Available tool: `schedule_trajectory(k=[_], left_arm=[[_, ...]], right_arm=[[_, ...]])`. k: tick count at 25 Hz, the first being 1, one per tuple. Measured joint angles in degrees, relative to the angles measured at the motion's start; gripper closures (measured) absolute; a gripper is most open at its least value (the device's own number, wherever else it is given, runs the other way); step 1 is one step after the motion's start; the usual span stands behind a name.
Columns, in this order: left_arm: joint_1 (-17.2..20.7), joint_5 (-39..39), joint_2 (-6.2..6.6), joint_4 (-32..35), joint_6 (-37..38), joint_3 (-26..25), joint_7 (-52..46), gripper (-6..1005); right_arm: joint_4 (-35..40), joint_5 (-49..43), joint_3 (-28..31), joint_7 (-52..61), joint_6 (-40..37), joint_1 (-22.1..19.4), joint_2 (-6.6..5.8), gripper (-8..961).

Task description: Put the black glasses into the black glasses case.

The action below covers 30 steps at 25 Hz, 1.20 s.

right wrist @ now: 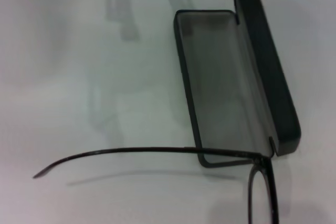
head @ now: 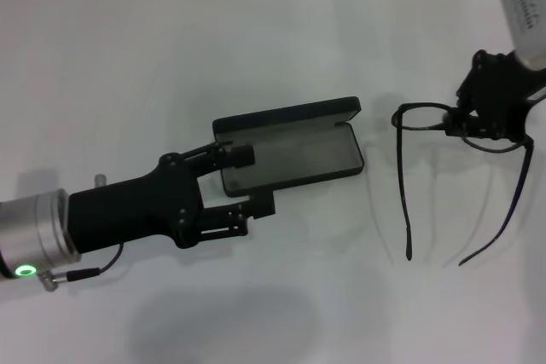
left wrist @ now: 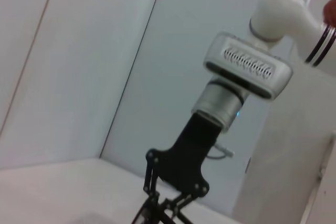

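Note:
The black glasses case lies open in the middle of the white table, grey lining up and lid tipped back. Its lining also shows in the right wrist view. My left gripper hovers open over the case's left end, one finger over the lining and one just past the front rim. At the right, my right gripper is shut on the front frame of the black glasses, held a little above the table to the right of the case. Both temple arms are unfolded, and one temple crosses the right wrist view.
The white table ends at a pale wall along the back. The left wrist view looks across at my right arm and the wall behind it. Shadows of both arms fall on the table.

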<state>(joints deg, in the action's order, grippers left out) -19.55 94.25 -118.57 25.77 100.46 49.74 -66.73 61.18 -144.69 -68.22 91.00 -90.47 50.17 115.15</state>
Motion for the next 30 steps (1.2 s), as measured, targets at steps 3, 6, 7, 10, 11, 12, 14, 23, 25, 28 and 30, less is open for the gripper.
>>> schedule_trajectory(k=[3, 6, 7, 10, 11, 12, 14, 23, 25, 28, 30], left_arm=[[0.45, -1.47, 0.14, 0.05, 1.84, -0.07, 0.3, 167], [0.58, -2.89, 0.19, 0.27, 3.85, -0.09, 0.35, 167], [0.6, -3.48, 0.19, 0.36, 4.62, -0.09, 0.36, 167], [0.53, -5.51, 0.07, 0.46, 6.26, -0.09, 0.73, 166], [0.46, -6.49, -0.09, 0.47, 6.56, -0.09, 0.98, 166], [0.4, -7.29, -0.27, 0.48, 6.72, -0.08, 1.25, 166], [0.27, -9.44, -0.61, 0.44, 6.74, -0.08, 2.03, 166], [-3.73, -12.44, -0.95, -0.02, 7.63, 0.48, 6.03, 414], [-4.82, -12.41, -1.02, -0.06, 7.93, 0.93, 6.79, 494], [-6.14, -12.98, -1.16, -0.19, 8.7, 2.27, 7.89, 679], [-7.03, -13.59, -1.22, -0.57, 8.97, 3.53, 8.72, 802]], right_arm=[[0.63, 1.0, 4.26, -0.51, -2.54, -1.17, 0.04, 845], [0.9, 3.61, 10.01, -0.8, -5.92, -2.48, 0.03, 846], [0.93, 4.59, 11.38, -0.82, -6.78, -2.96, -0.03, 846], [0.45, 9.06, 15.25, -0.87, -8.98, -4.81, -0.56, 845], [-0.29, 11.17, 16.8, -0.87, -9.77, -5.57, -0.8, 845], [-1.41, 13.31, 18.25, -0.87, -10.51, -6.24, -0.99, 845], [-4.19, 17.1, 19.83, -0.87, -11.56, -7.02, -1.28, 845], [-15.82, 24.6, 20.47, -1.48, -11.22, -8.44, -0.36, 846], [-18.08, 25.56, 20.48, -1.49, -11.16, -8.11, -0.17, 845], [-20.94, 26.52, 20.38, -1.57, -10.82, -7.39, 0.06, 845], [-22.49, 27.47, 20.13, -1.99, -10.5, -6.99, 0.14, 845]])
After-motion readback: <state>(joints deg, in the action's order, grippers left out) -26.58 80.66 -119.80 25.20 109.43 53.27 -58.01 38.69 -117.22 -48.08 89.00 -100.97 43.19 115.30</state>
